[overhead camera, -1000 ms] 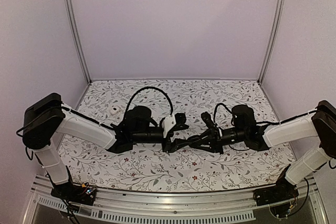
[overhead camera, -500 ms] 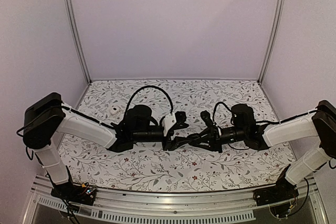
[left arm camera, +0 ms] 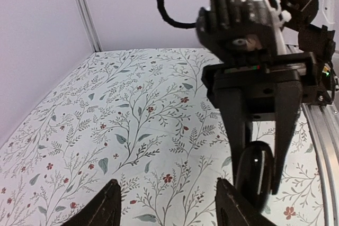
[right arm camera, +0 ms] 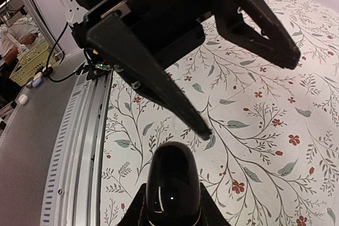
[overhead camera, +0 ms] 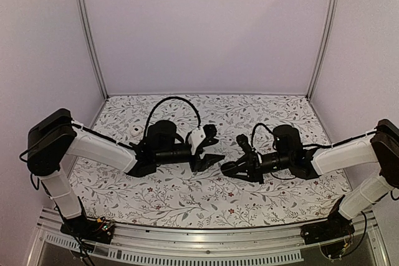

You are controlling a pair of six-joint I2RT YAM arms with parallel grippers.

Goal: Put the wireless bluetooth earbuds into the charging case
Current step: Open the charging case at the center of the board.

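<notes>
R gripper (right arm camera: 172,207) clamps glossy black pebble-shaped charging case (right arm camera: 172,175); L gripper (left arm camera: 169,205) half-open, empty. Risk: L bump dislodges case.

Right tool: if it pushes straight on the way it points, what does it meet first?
The left tool, probably. Its open fingers face the right tool and the case it grips, directly ahead; how far apart they are is hard to judge.
</notes>
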